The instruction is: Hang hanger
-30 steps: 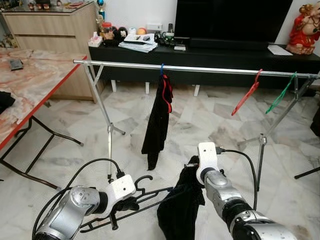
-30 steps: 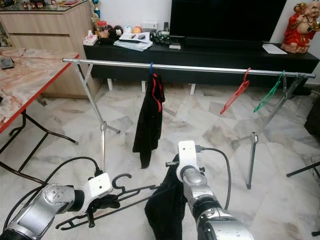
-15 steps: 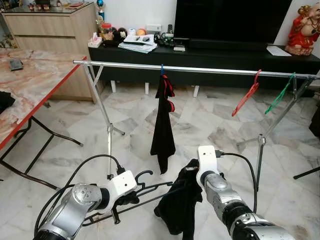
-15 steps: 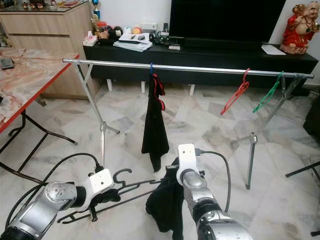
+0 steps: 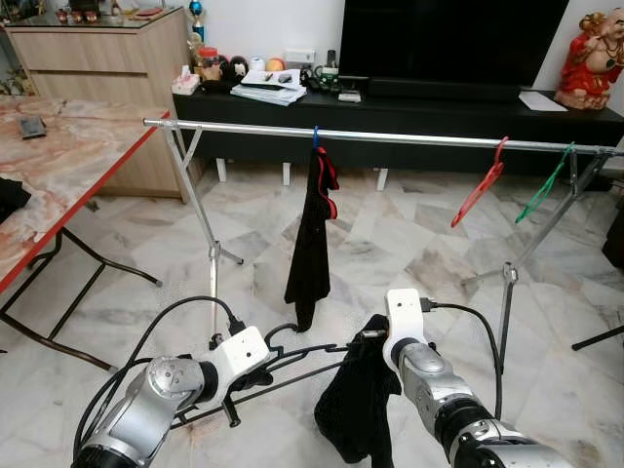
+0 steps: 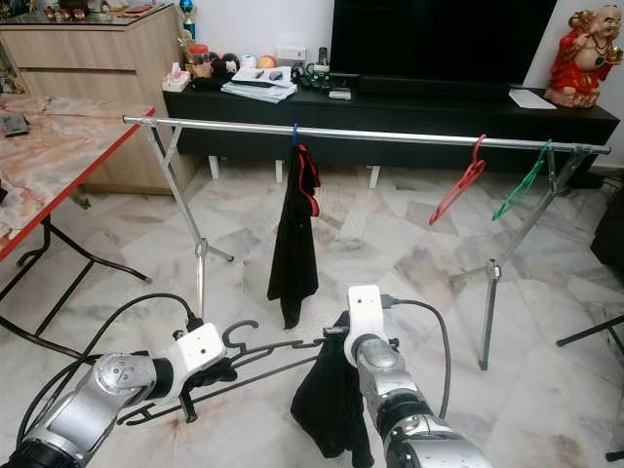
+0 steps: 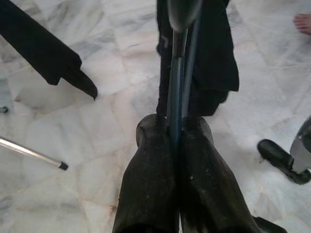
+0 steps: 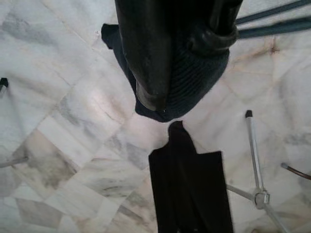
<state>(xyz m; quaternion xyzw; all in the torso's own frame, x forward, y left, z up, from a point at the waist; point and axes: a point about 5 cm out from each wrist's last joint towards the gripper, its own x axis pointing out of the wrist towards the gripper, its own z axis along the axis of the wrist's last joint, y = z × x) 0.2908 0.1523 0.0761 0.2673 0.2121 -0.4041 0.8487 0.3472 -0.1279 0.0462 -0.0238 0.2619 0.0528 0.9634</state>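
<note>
Low in front of me I hold a black hanger level, its hook curling up near my left wrist. My left gripper is shut on its wires; the fingers pinch the thin rods. A black garment droops from the hanger's right end, and my right gripper is shut on that cloth. Beyond stands a silver clothes rail with another black garment hanging from a blue hook, a red hanger and a green hanger.
A red-edged marble-patterned table stands at the left on black legs. The rail's tripod legs stand on the marble floor. Behind it run a black TV bench, a wooden cabinet and a red figurine.
Both grippers have barely moved the hanger and garment. The black garment on the rail swings, its lower end now drawn back left.
</note>
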